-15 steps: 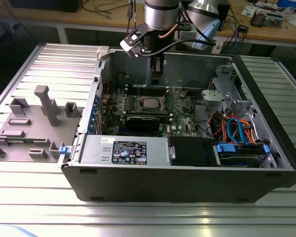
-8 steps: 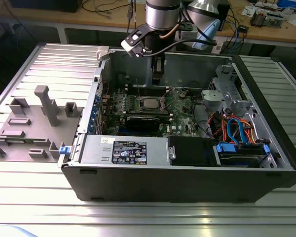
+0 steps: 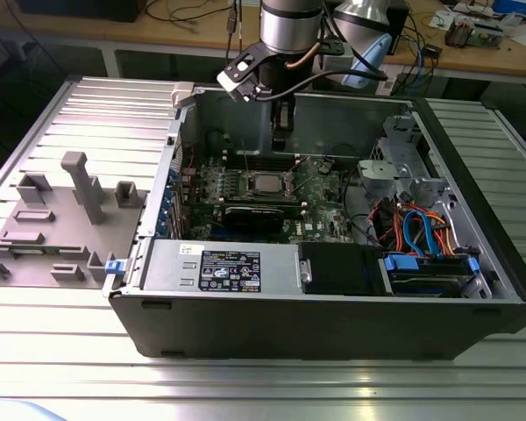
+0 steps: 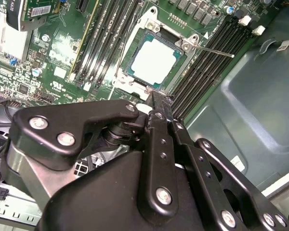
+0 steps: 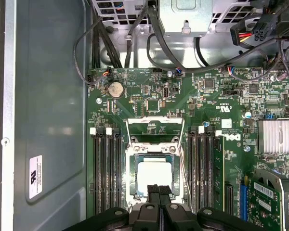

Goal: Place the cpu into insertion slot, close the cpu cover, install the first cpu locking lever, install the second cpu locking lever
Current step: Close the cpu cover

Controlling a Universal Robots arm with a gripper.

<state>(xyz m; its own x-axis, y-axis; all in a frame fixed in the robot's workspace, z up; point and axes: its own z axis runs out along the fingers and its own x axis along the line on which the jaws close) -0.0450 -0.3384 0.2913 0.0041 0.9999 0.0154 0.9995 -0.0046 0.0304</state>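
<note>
Item: cpu (image 5: 154, 174), seated in insertion slot (image 5: 133, 169) on motherboard (image 5: 149, 103); cpu cover (image 4: 184, 44) looks open. Locking lever (image 4: 214, 51) juts out, unlatched. End effector (image 5: 159, 190): fingers pressed together, empty, at slot edge. Step, prob.: close cpu cover; needs tip on raised cover.

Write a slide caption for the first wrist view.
Black gripper over the edge of the pale silver-grey square cpu, seated in the silver-rimmed insertion slot on the green motherboard.
</note>
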